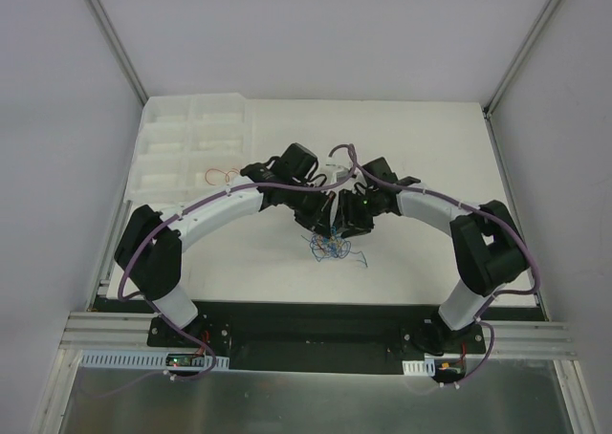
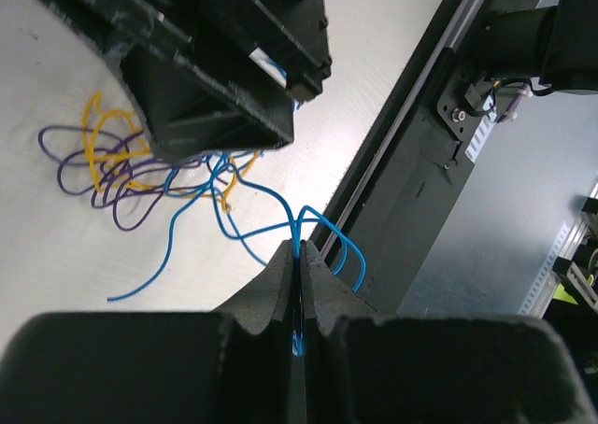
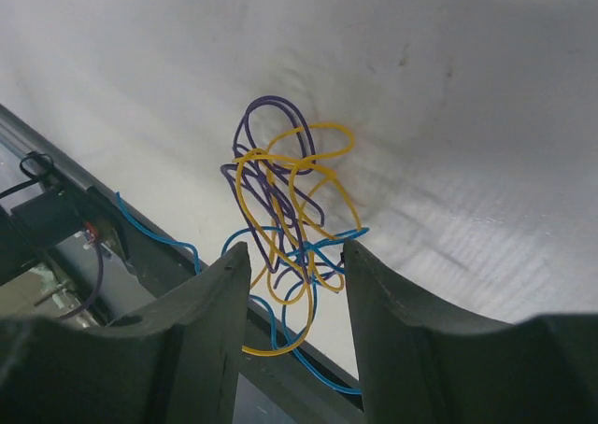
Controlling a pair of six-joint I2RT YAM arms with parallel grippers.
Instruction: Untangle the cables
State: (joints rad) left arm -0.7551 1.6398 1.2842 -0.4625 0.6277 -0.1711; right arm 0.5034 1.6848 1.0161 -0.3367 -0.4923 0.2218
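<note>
left gripper [image 2: 301, 256] clamped tight on a blue wire [image 2: 300, 342], right gripper [image 3: 294, 256] half open, astride the tangled cables [image 3: 280, 176], gripping nothing

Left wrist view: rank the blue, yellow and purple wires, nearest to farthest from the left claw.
1. blue wire: bottom centre, pinched in the shut left claw.
2. yellow wire: up and left; its closest strand lies mid-frame, past the blue.
3. purple wire: far left. Its loops tangle with the yellow, but sit farther out.
</note>
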